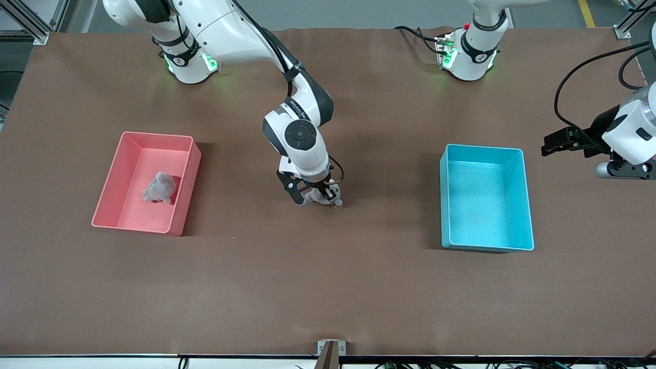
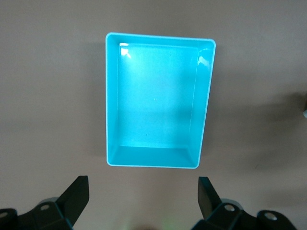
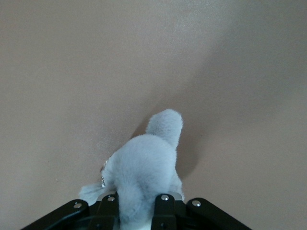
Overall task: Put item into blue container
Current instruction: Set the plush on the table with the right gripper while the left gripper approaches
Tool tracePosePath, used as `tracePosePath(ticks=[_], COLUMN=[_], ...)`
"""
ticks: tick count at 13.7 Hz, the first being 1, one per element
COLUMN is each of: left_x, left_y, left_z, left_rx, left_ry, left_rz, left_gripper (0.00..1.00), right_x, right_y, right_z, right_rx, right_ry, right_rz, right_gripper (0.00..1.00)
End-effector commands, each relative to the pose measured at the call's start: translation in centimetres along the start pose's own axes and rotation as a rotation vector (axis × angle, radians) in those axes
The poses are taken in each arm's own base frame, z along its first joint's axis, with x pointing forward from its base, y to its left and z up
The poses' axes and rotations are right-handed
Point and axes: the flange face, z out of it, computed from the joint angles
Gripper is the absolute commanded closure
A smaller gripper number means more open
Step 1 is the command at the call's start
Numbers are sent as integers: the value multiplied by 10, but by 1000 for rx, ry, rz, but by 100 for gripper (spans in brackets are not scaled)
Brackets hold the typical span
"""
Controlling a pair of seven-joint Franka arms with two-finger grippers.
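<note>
A grey plush toy (image 1: 328,199) (image 3: 144,165) is low over the middle of the table, between the two bins, with my right gripper (image 1: 319,197) (image 3: 136,207) shut on it. I cannot tell whether it touches the mat. The blue container (image 1: 523,205) (image 2: 113,96), a light cyan bin, stands empty toward the left arm's end of the table. My left gripper (image 1: 547,146) (image 2: 144,201) is moving in the air beside that bin, open and holding nothing.
A pink bin (image 1: 110,197) of the same shape stands toward the right arm's end, with a second grey plush toy (image 1: 159,188) lying in it. Brown mat (image 1: 328,287) covers the table. Black cables (image 1: 579,72) hang near the left arm.
</note>
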Motion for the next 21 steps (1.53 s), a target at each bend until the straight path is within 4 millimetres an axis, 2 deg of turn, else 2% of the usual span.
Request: tracePosePath(ticks=[1,2,6,8,10,12,15,17,19,21], left_x=[-15,-20,-30,-30,-29,-30,-26,-18,-17,-20], left_y=[6,16,57,72,79,95,121,148,195,256], left_z=[12,15,31,34,35,37,47,77,109,136], left_rx=[5,8,18,-24,-62,-63,-81,-112,-135,-169], left_ry=[-30,-36,-48,-40,-37,-31,-20,2,45,61], left_rz=[-1,15,73,52,22,47,31,-25,-62,-138], left_gripper=[0,0,0,0,0,0,1,1,1,1], right_x=[-1,-2,0,10,23,43,111,166,214,262], right_y=[-5,-5,-6,-6,-11,-10,-6,16,47,76], right_z=[1,2,-6,-10,-25,-56,-118,-148,-168,-177], right_rx=[21,20,22,-11,-77,-129,-140,-166,-165,-164], right_ry=[-2,3,29,29,25,11,-11,-47,-72,-97], right_rz=[29,19,-76,-117,-167,-221,-195,-293,-385,-488], right_gripper=[36,0,0,0,0,0,0,0,0,0])
